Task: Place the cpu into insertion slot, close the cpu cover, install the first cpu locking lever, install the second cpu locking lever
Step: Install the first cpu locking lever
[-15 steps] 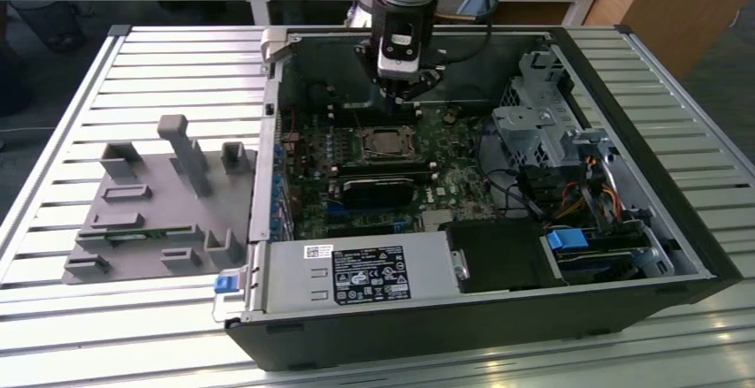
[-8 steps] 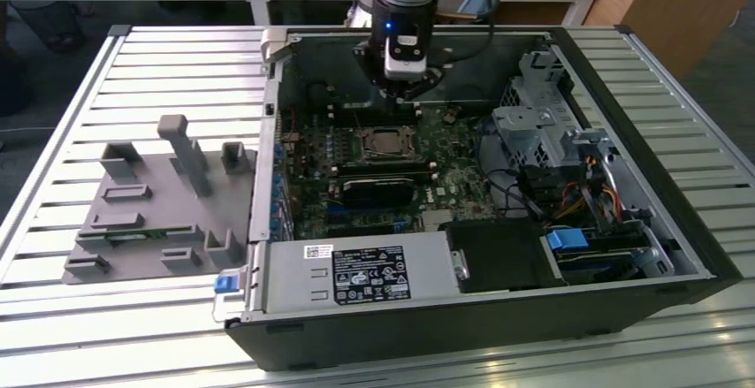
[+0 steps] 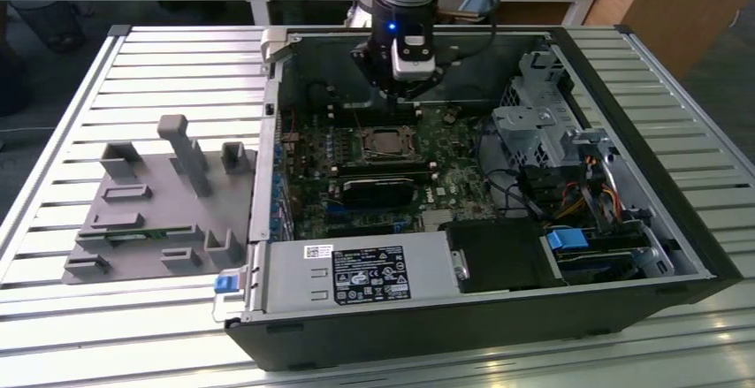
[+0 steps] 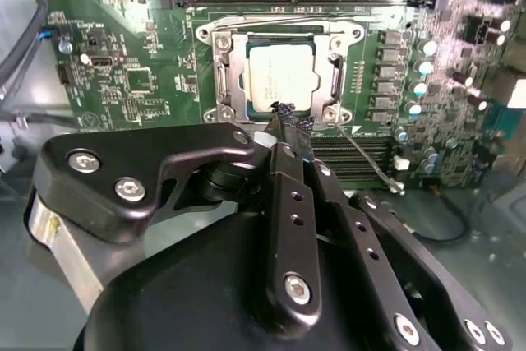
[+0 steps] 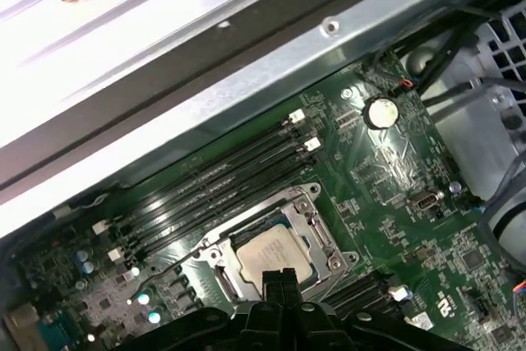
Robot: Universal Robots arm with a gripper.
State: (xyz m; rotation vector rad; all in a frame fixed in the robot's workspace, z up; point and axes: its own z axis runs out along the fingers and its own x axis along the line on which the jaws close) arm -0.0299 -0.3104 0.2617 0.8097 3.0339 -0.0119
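The claw (image 3: 398, 110) hangs inside an open computer case (image 3: 472, 330) that lies on its side on a slatted metal surface (image 3: 83, 335), over the green motherboard (image 3: 466, 145). In both wrist views its two black fingers are clenched together, tip against tip, with nothing visible between them. The tips (image 4: 289, 121) sit at one edge of the processor socket, just beside the cpu (image 4: 279, 80).

The cpu lies flat in the socket with its silver-grey top facing up. The cpu cover (image 4: 223, 71) is down around it, and the chip shows through the cover's square opening. In the first wrist view the claw (image 5: 279, 279) meets the near side of the cover (image 5: 316, 223), with the cpu (image 5: 265, 254) just beyond the fingertips.

In the second wrist view a thin wire locking lever (image 4: 366, 158) angles out from a socket corner, across the neighbouring memory slots (image 4: 353, 150). More memory slots (image 5: 218, 182) run along the far side of the socket.

At the exterior view's left, a grey moulded fixture (image 3: 154, 202) rests on the surface, well apart from the claw.
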